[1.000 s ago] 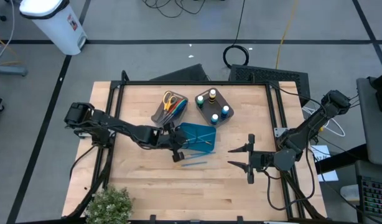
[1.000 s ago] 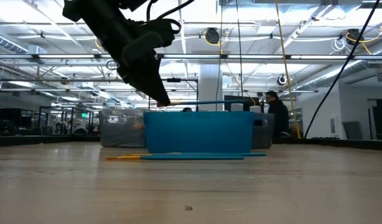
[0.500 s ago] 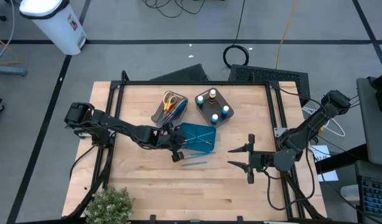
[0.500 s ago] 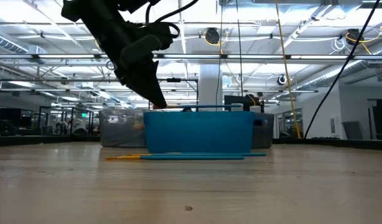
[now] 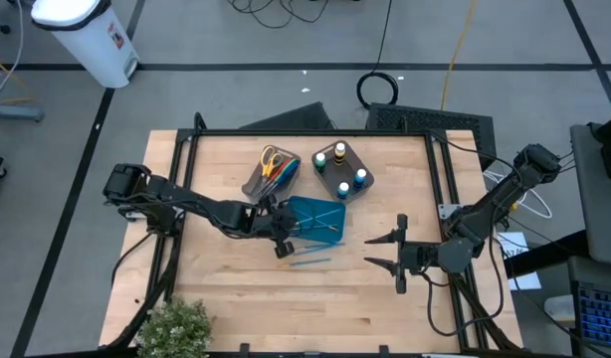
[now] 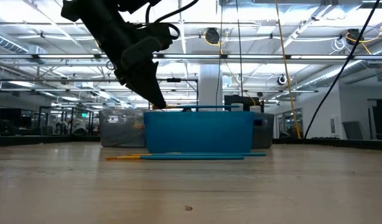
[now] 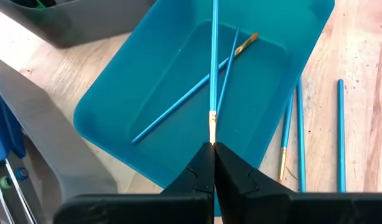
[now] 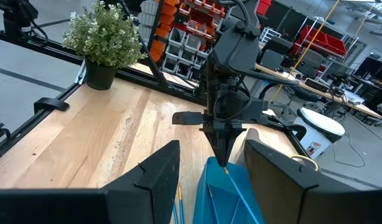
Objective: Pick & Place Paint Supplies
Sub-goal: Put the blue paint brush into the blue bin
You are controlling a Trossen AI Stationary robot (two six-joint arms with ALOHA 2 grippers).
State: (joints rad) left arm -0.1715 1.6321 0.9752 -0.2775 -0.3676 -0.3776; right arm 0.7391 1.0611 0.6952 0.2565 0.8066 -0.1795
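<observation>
My left gripper (image 5: 279, 231) hangs at the left rim of the teal tray (image 5: 315, 211) and is shut on a thin blue brush (image 7: 214, 62) that reaches out level over the tray. Two more blue brushes (image 7: 185, 99) lie inside the tray. Several brushes (image 5: 307, 261) lie flat on the table by the tray's near side. Scissors (image 5: 271, 159) stand in one grey bin. Paint bottles (image 5: 342, 169) stand in the other. My right gripper (image 5: 368, 252) waits open, high over the table to the right of the tray. My left gripper pinches the brush between its two fingertips (image 7: 200, 171) at the gold ferrule end (image 7: 212, 121). The fingers slant down from the table's left and lie along the brush. The brush (image 6: 203, 107) is lifted clear, level just above the tray's top rim.
The two grey bins (image 5: 286, 179) stand close behind the tray toward the far edge. A potted plant (image 5: 173, 326) stands at the near left corner. Bare wood lies between the tray and my right gripper and along the near edge.
My left gripper has barely moved, still shut on the brush. The brush has stayed level and at about the same height.
</observation>
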